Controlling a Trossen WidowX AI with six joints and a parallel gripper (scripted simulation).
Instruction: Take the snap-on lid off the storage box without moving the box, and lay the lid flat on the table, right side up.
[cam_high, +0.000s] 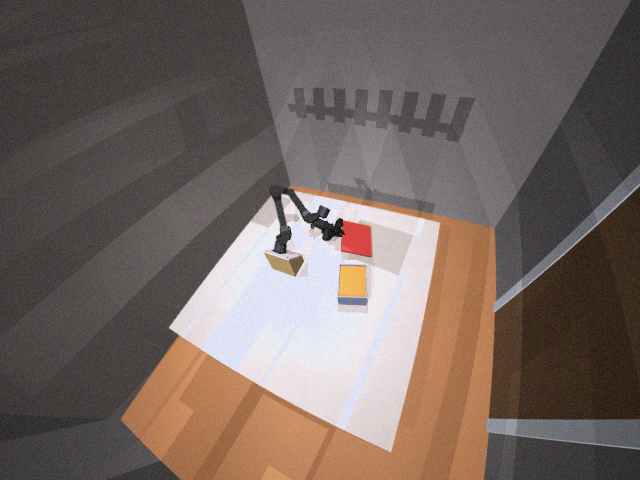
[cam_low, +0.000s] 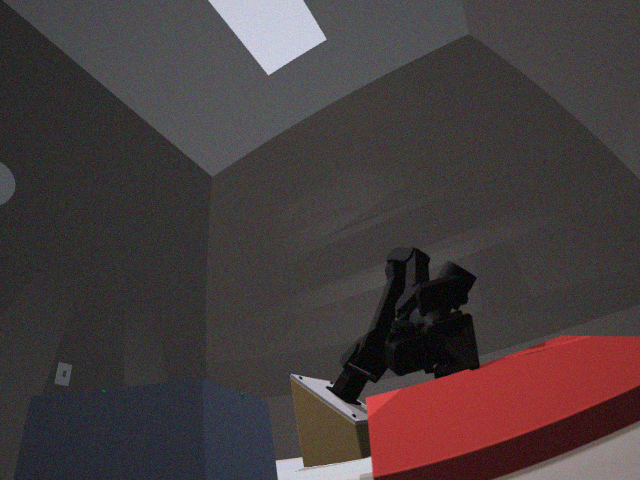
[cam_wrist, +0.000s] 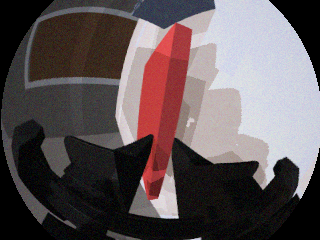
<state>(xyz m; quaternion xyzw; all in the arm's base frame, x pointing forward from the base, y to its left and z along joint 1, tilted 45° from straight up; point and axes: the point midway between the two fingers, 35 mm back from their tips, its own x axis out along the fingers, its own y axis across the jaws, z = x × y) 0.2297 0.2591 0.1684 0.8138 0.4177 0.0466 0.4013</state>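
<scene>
The red lid (cam_high: 356, 240) (cam_low: 496, 408) (cam_wrist: 160, 95) is off the box, beyond it in the top view and low over the table. In the wrist view it runs lengthwise away from me, tilted, showing a bright face and a darker one. My gripper (cam_high: 341, 228) (cam_low: 453, 370) (cam_wrist: 162, 140) is at its near end, and the fingers are close around that end. The exact finger contact is hard to see. The storage box (cam_high: 352, 300) (cam_low: 129, 439) (cam_wrist: 180, 12) is blue, stands open and shows orange inside in the top view.
The arm stands on a tan wedge-shaped block (cam_high: 283, 264) (cam_low: 330, 439) with a pale top, left of the box in the top view. A white mat (cam_high: 310, 346) covers much of the wooden table (cam_high: 237, 413). A grey wall rises behind the arm.
</scene>
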